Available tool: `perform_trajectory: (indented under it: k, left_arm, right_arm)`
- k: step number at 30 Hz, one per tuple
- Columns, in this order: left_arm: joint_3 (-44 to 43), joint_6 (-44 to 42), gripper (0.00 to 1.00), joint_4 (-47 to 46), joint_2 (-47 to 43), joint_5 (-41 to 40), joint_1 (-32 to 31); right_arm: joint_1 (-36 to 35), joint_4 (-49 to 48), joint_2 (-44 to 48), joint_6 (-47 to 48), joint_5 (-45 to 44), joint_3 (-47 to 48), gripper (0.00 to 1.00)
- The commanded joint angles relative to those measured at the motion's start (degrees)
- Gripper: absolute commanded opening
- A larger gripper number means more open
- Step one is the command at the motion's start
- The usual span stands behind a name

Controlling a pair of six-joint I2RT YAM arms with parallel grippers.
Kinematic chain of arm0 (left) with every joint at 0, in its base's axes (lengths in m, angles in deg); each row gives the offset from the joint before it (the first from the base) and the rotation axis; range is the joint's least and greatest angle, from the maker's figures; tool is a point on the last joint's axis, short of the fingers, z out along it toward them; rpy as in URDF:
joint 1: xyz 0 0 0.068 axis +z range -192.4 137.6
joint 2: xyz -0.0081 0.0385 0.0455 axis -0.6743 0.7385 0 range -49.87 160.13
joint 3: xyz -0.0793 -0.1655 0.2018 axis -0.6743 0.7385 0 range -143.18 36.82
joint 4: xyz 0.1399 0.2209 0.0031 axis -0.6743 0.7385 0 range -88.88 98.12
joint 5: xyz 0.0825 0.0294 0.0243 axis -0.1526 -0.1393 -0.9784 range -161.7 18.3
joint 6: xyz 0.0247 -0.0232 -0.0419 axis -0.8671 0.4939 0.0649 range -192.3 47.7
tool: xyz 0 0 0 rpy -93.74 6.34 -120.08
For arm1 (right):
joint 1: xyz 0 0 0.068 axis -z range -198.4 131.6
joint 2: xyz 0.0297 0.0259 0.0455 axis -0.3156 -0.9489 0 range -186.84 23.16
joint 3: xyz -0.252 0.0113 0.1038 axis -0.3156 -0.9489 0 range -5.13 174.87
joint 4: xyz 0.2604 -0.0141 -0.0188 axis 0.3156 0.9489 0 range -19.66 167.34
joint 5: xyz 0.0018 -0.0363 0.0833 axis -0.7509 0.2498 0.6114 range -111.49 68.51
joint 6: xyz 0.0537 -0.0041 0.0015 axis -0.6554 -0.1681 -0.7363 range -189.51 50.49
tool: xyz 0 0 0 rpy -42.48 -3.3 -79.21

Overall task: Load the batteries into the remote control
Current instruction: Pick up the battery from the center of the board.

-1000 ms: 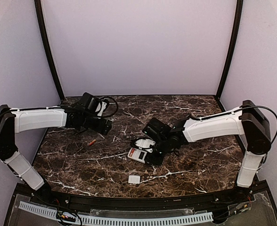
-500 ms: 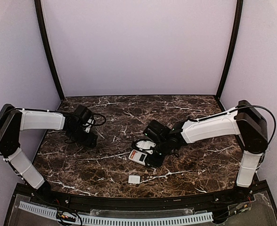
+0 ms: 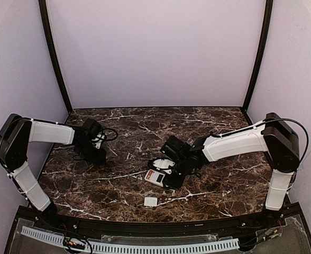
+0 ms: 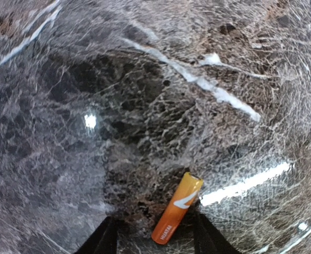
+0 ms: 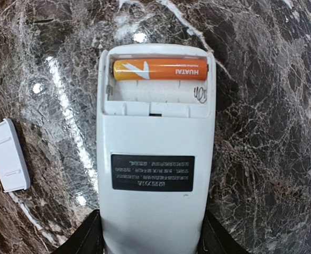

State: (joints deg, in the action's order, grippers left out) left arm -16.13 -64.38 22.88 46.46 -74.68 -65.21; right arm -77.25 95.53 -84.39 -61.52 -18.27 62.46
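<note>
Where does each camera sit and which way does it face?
Top external: high behind the bases, facing down-forward over the table; left arm and right arm show.
Left wrist: on the left arm, facing down at a loose battery between the left fingers.
Right wrist: on the right arm, facing down at the remote control between the right fingers; loaded battery inside, cover beside.
Shared: top external and right wrist both show the remote control and cover.

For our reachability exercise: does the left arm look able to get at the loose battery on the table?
Probably yes: the battery lies bare on the marble table between the open fingers of the left tool, with nothing covering it.
</note>
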Motion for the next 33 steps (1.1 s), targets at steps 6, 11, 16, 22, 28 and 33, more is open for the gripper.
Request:
perform_trajectory:
  k: [6,11,16,22,28,33]
  left_arm:
    - [0.73,-2.57,0.31,-2.07,1.99,6.51,0.23]
    - [0.48,-2.86,0.17,-1.64,2.82,6.54,-0.42]
    - [0.18,-2.21,0.04,-0.23,1.05,4.68,-3.01]
    - [-0.45,0.11,0.0,0.39,-5.47,9.34,-6.57]
    - [-1.59,5.24,0.0,-2.82,-10.03,17.9,-13.93]
    - [-0.21,10.21,0.0,-8.22,-9.51,22.14,-19.18]
  right_arm:
    - [0.33,-2.16,-1.27,-1.0,1.03,-0.51,0.0]
    - [0.71,-2.84,-0.91,-1.52,2.52,-0.89,0.0]
    - [0.67,-2.89,-1.0,-2.04,2.31,-0.95,0.0]
    - [0.74,-3.93,-0.91,-3.94,1.62,-0.84,0.0]
    - [0.66,-5.43,-0.85,-4.86,0.17,-1.12,0.0]
    - [0.49,-6.43,0.24,-4.7,-1.45,-1.98,0.0]
